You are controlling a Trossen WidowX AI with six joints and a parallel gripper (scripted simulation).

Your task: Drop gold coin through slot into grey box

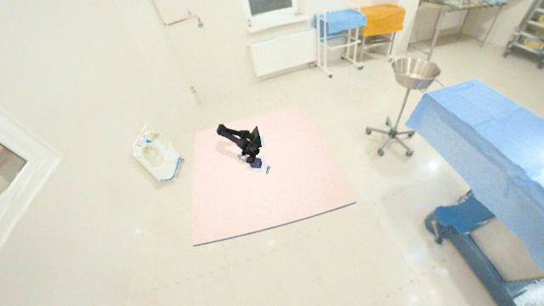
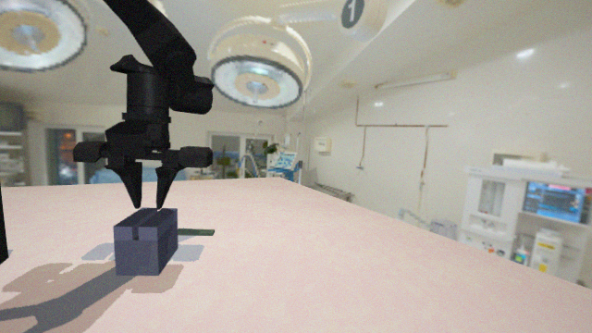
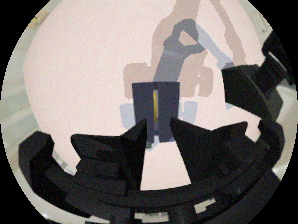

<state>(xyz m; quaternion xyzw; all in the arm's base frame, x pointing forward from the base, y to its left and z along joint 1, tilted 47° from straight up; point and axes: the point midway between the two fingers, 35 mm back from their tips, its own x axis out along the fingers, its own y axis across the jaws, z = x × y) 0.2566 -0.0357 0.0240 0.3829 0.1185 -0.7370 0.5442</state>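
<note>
The closed grey box (image 1: 256,163) (image 2: 136,256) (image 3: 142,102) stands upright on the pink mat, its slot running lengthwise in the lid. The gold coin (image 3: 155,107) shows in the wrist view as a thin yellow line within the slot. It does not show above the lid in the exterior view, and its depth is not clear. My gripper (image 2: 148,206) (image 3: 158,121) is open and empty, pointing down with its fingertips just above the box's lid, one on each side of the slot line. The dark-green holder (image 1: 268,170) (image 2: 199,232) lies flat near the box.
The pink mat (image 1: 276,195) (image 2: 351,277) (image 3: 75,65) lies under the box and the holder. The arm (image 1: 231,133) (image 2: 157,42) reaches over from above. A dark, angular shape (image 1: 256,135) (image 3: 250,92) stands close to the arm, at the right in the wrist view.
</note>
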